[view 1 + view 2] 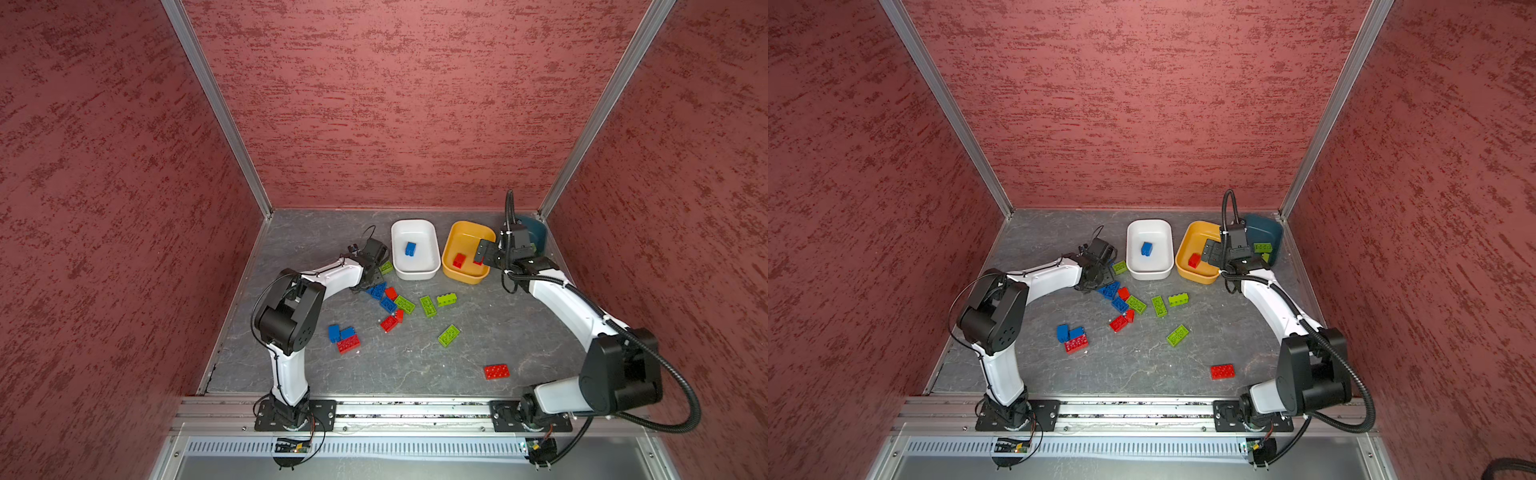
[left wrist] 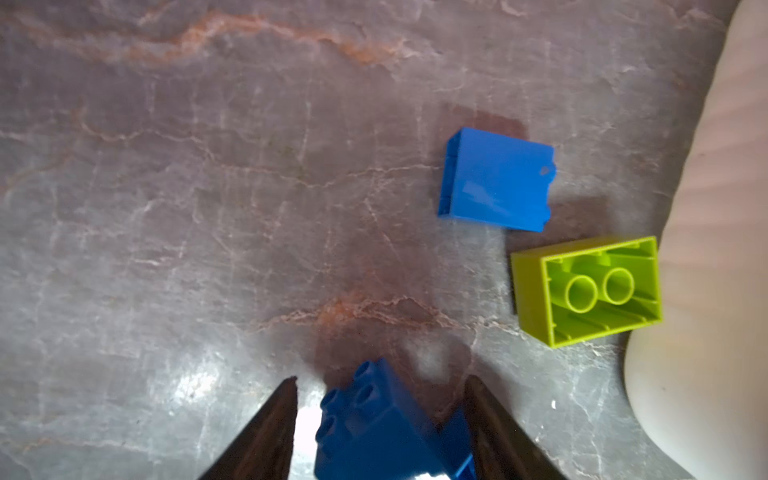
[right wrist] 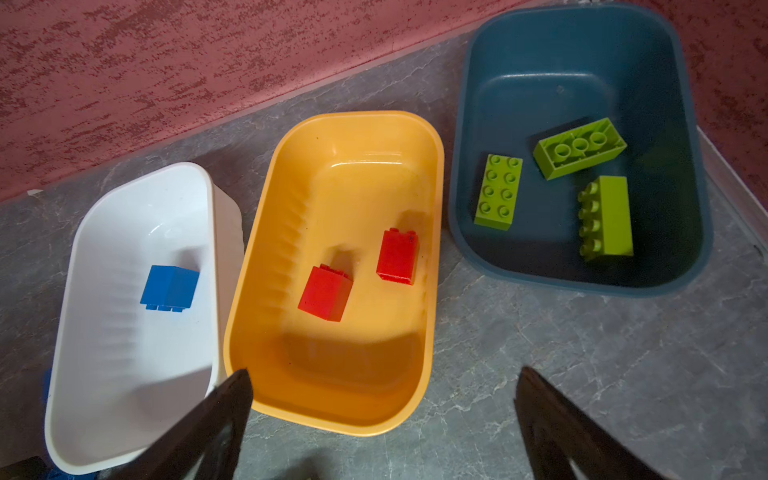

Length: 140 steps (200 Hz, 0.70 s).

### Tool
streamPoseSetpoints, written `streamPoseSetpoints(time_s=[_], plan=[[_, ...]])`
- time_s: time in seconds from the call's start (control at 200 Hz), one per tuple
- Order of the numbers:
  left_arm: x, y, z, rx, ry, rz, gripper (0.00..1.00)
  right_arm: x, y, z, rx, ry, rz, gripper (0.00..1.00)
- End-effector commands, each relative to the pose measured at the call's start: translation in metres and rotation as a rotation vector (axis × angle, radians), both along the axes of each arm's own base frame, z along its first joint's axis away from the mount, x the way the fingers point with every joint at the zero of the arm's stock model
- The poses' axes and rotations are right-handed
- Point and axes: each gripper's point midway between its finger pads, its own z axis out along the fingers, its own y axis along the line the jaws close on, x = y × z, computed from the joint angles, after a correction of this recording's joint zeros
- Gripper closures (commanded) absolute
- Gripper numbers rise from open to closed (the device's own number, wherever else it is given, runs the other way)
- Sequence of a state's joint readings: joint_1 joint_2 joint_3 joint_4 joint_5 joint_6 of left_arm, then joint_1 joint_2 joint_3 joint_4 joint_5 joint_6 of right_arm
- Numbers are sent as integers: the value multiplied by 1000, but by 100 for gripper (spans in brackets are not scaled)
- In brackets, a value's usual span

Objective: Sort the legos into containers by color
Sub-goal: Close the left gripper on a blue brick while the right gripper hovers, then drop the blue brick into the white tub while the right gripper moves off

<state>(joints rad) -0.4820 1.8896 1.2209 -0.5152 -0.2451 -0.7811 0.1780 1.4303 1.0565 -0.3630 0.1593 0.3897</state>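
Left gripper (image 2: 381, 379) half-open astride a blue brick (image 2: 370, 419); right gripper (image 3: 384, 371) wide, empty, over yellow-orange tub's (image 3: 257, 249) three-o'clock rim; open table (image 1: 415, 374) at six o'clock.

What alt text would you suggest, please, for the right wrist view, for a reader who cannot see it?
Three tubs sit side by side on a grey table: a white tub holding one blue brick, a yellow-orange tub holding two red bricks, and a dark teal tub holding three lime green bricks. The right gripper, open and empty, frames the foreground.
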Motion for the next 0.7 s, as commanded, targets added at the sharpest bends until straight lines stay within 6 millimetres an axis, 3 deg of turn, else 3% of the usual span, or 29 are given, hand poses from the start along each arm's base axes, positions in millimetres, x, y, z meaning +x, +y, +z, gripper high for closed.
streamPoseSetpoints(time_s=[0.0,0.215,0.406,0.546,0.696], plan=[[0,-1,2,-18,-16,24,41,-3,3,10,25,-38,8,1],[-6,-5,-12,-33,32,24,41,-12,0,13,23,-51,1,1],[-5,-8,-9,-45,23,8,57,-20,-4,14,18,-52,-8,1],[0,-5,10,-29,-28,-17,65,-26,-5,14,16,-49,-12,1],[10,-16,55,-62,-142,-89,66,-37,-8,11,20,-38,-21,1]])
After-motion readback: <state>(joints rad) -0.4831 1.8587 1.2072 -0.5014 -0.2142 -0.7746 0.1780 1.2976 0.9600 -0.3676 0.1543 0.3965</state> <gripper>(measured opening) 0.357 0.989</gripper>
